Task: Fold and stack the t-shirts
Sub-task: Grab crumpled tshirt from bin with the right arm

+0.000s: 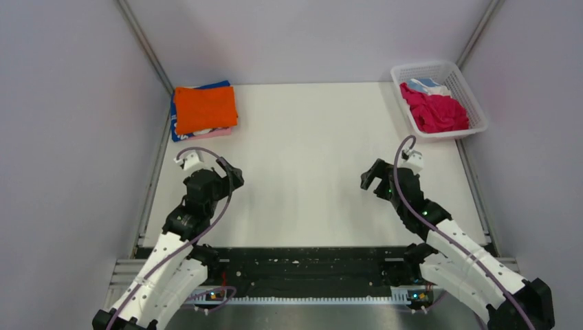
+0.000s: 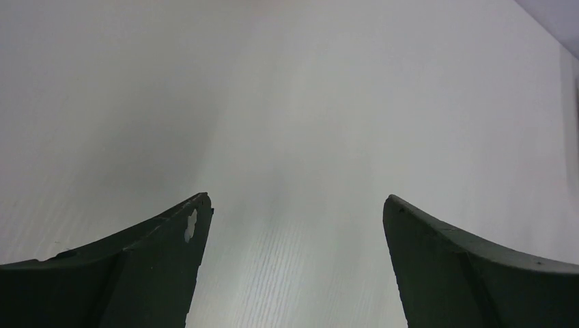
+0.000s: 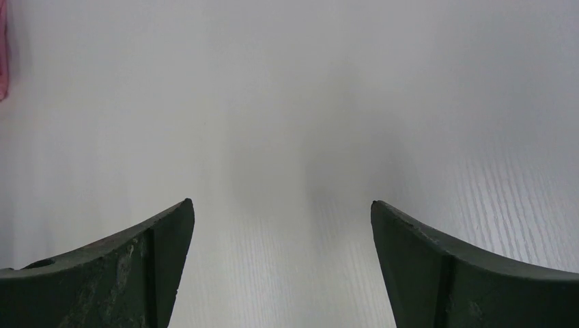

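Note:
A crumpled crimson-pink t-shirt [image 1: 438,110] lies in the white mesh basket [image 1: 474,95] at the far right, with a white and light-blue one [image 1: 426,86] behind it. At the far left is a folded stack: an orange t-shirt [image 1: 205,107] on top, a blue one [image 1: 181,134] and a pale pink one [image 1: 213,133] showing at its edges. My left gripper [image 1: 232,174] hangs open over bare table, well short of the stack. My right gripper [image 1: 372,176] is open too, nearer than the basket and to its left. Both wrist views show only the white table [image 2: 293,137] between wide jaws.
Grey walls close in the table [image 1: 309,158] at the back and both sides, with metal rails along the left and right edges. A black bar [image 1: 302,265] runs between the arm bases at the near edge. A sliver of pink [image 3: 3,61] sits at the left edge of the right wrist view.

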`<state>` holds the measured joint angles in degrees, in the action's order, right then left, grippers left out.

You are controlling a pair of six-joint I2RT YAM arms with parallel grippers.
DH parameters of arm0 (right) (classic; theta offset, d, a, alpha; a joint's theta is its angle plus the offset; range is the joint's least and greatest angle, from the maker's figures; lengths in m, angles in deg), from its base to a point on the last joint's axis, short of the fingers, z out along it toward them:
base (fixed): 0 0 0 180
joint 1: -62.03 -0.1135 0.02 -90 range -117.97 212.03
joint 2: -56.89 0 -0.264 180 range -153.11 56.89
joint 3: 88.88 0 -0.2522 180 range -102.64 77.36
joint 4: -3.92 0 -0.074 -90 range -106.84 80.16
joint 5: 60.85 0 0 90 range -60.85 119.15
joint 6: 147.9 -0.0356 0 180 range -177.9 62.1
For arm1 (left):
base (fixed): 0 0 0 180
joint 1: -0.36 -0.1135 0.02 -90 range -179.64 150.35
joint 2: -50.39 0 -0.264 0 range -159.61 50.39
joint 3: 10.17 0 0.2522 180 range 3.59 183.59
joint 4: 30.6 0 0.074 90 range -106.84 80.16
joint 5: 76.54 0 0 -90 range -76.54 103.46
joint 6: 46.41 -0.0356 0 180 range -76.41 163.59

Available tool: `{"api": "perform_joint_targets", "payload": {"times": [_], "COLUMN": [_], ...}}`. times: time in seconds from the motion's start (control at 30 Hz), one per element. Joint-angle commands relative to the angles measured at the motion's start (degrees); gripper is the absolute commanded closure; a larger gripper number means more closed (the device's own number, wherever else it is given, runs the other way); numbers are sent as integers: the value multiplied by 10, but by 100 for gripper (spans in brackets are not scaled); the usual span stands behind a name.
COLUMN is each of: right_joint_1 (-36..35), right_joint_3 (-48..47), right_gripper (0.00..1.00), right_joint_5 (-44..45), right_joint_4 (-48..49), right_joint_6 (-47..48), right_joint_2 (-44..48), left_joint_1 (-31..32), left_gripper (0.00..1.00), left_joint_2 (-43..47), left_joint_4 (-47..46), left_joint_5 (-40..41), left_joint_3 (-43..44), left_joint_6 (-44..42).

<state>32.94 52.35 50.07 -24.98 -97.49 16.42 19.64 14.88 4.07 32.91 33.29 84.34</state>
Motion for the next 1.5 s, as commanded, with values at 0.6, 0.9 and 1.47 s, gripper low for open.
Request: {"api": "perform_joint_targets", "payload": {"times": [0.6, 0.9, 1.47], "right_joint_1": [276, 391, 400], "right_joint_3": [-478, -753, -922], "right_gripper": [1, 10, 100], "right_joint_5": [-47, -127, -169], "right_joint_4": [-48, -107, -80], "right_joint_6": [142, 167, 161], "right_joint_2": [-393, -717, -815], "left_joint_1": [-1, -1, 0], "left_gripper": [1, 1, 1], "left_joint_2": [-114, -213, -292], "left_joint_4": [-36, -83, -78], "left_joint_5": [-52, -47, -94], "left_joint_3": [100, 143, 208], "left_joint_6": [-45, -73, -97]}}
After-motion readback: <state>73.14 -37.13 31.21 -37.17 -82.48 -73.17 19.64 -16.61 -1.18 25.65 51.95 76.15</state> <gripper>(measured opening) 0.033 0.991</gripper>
